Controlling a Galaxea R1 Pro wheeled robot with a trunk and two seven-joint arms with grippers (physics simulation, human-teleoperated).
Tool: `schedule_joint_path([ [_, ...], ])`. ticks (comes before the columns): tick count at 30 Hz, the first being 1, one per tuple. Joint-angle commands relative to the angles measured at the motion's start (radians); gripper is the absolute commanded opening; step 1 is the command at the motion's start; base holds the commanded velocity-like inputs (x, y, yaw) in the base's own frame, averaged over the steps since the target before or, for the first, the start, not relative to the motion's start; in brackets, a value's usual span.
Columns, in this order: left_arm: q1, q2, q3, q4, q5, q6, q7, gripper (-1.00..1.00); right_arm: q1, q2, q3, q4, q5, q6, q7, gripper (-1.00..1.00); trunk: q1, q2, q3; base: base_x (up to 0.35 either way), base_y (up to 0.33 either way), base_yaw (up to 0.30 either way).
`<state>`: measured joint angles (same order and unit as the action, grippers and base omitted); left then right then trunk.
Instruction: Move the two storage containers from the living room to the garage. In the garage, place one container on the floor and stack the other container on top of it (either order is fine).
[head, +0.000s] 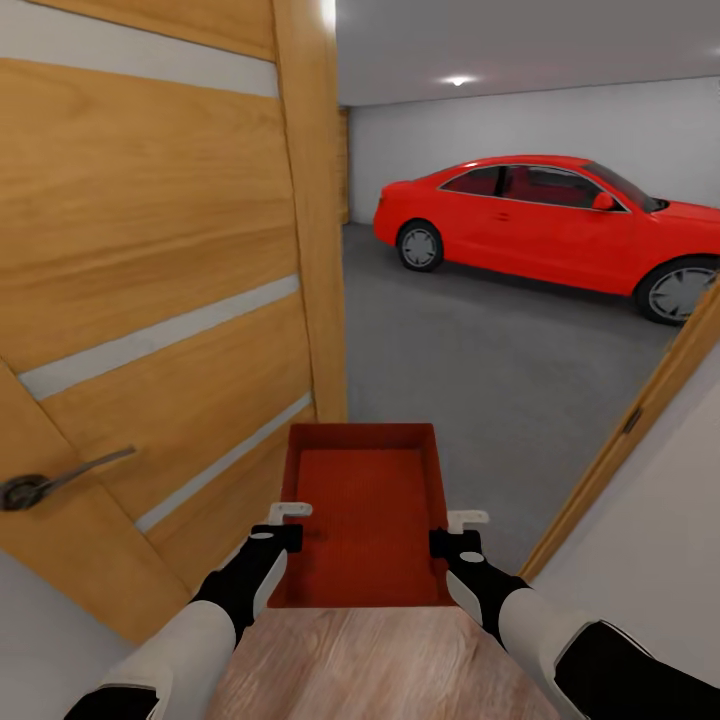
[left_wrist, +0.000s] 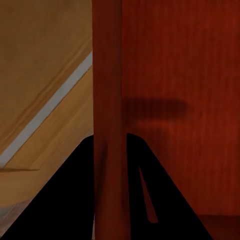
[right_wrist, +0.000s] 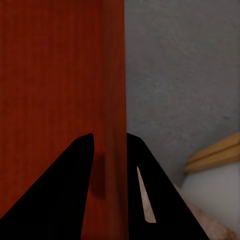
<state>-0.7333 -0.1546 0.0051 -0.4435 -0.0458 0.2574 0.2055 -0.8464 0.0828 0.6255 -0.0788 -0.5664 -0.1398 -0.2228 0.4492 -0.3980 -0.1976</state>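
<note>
Head view puts your left gripper (head: 283, 525) clamped on the left wall of the storage container (head: 362, 510), just right of the open wooden door (head: 150, 300); your right gripper (head: 455, 532) pinches its right wall, the container carried between them at the garage threshold.

Both arms reach forward from the lower frame in the head view, the left gripper (head: 288, 522) at seven o'clock and the right gripper (head: 456, 530) at five o'clock, each with dark fingers (left_wrist: 75, 195) clamped either side of a side wall of the storage container (head: 362, 500).
</note>
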Motion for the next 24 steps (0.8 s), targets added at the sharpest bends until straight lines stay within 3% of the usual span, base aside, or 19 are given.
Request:
schedule_joint_path([
  [1,0.000,0.001,-0.011,0.053,0.008,0.011,0.008,-1.00,-0.002,-0.004,-0.012,-0.003,0.008,-0.004,-0.006,-1.00,0.001,-0.002,-0.002,0.128,0.172,-0.076],
  [24,0.000,0.000,-0.011,0.052,0.007,0.011,0.008,-1.00,-0.002,-0.003,-0.012,-0.003,0.008,-0.004,-0.006,-1.00,0.001,-0.002,-0.002,0.009,0.012,-0.188],
])
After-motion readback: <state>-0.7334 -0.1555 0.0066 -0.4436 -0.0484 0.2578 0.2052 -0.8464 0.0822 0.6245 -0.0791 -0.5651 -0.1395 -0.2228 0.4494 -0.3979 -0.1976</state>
